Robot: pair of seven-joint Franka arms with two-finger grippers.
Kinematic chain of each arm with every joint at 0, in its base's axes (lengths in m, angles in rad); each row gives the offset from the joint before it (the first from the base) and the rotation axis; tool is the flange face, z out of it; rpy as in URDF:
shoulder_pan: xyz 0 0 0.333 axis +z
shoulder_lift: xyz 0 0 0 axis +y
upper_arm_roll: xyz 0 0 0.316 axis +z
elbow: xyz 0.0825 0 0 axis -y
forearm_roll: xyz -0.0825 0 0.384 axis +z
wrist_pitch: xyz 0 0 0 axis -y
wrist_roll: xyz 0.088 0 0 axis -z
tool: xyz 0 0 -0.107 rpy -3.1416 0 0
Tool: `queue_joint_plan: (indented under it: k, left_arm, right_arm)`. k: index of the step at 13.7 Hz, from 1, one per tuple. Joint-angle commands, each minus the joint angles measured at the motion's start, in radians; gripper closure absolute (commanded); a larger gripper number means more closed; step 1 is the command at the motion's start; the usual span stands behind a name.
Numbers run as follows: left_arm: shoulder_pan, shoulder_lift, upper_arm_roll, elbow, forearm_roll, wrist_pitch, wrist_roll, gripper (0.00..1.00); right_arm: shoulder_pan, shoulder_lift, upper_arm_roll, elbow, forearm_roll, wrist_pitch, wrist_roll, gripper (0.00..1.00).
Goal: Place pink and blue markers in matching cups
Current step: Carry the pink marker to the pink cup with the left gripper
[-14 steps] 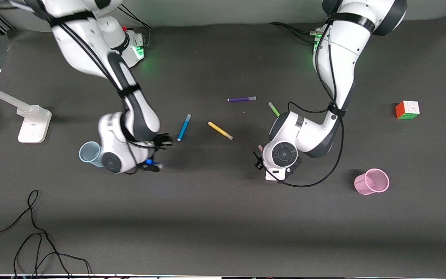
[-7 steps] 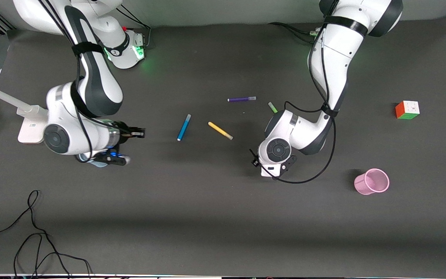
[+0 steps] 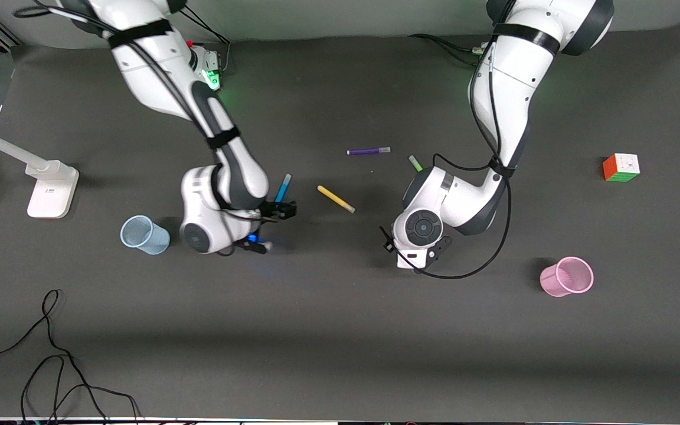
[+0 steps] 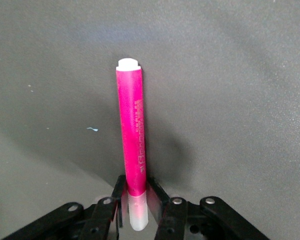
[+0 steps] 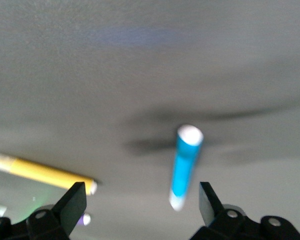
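Note:
The blue marker (image 3: 284,184) lies on the dark table; in the right wrist view it (image 5: 184,165) lies between my open jaws. My right gripper (image 3: 284,209) (image 5: 142,200) is open and low over the marker's end that is nearer to the front camera. My left gripper (image 3: 388,243) (image 4: 138,200) is shut on the pale cap end of the pink marker (image 4: 132,135), low at the table; in the front view the hand hides this marker. The pale blue cup (image 3: 144,235) stands toward the right arm's end. The pink ribbed cup (image 3: 567,276) stands toward the left arm's end.
A yellow pen (image 3: 336,199) lies beside the blue marker and also shows in the right wrist view (image 5: 40,172). A purple pen (image 3: 368,151) and a green pen (image 3: 415,163) lie farther from the front camera. A colour cube (image 3: 621,167), a white lamp base (image 3: 51,189) and loose cable (image 3: 51,354) sit at the edges.
My right arm swung toward the blue cup, then back, and its gripper now sits at the blue marker. My left hand lowered slightly toward the table and has since held still.

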Motion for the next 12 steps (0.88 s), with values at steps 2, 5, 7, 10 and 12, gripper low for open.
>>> queue_joint_plan:
  k: [2,5,7,10,12]
  left_arm:
    - [0.0,-0.029,0.019,0.019,0.021,-0.085,0.03,1.0]
    - [0.1,-0.05,0.024,0.144,0.021,-0.284,0.167,1.0]
    - [0.195,-0.044,0.019,0.288,0.01,-0.473,0.292,1.0]
    - [0.296,-0.035,0.024,0.446,0.021,-0.642,0.553,1.0]
    - [0.371,-0.035,0.028,0.49,0.07,-0.671,0.741,1.0]
  right_arm:
    - [0.027,0.031,-0.01,0.028,0.042,0.028,0.003,0.09]
    - [0.019,0.031,-0.021,0.024,0.027,0.025,-0.003,0.1]
    - [-0.011,0.027,-0.021,0.026,-0.004,0.01,0.0,0.1]
    - [-0.048,0.024,-0.027,0.032,-0.015,-0.067,-0.002,0.1]
    - [-0.047,0.028,-0.027,0.029,-0.022,-0.061,-0.005,0.12]
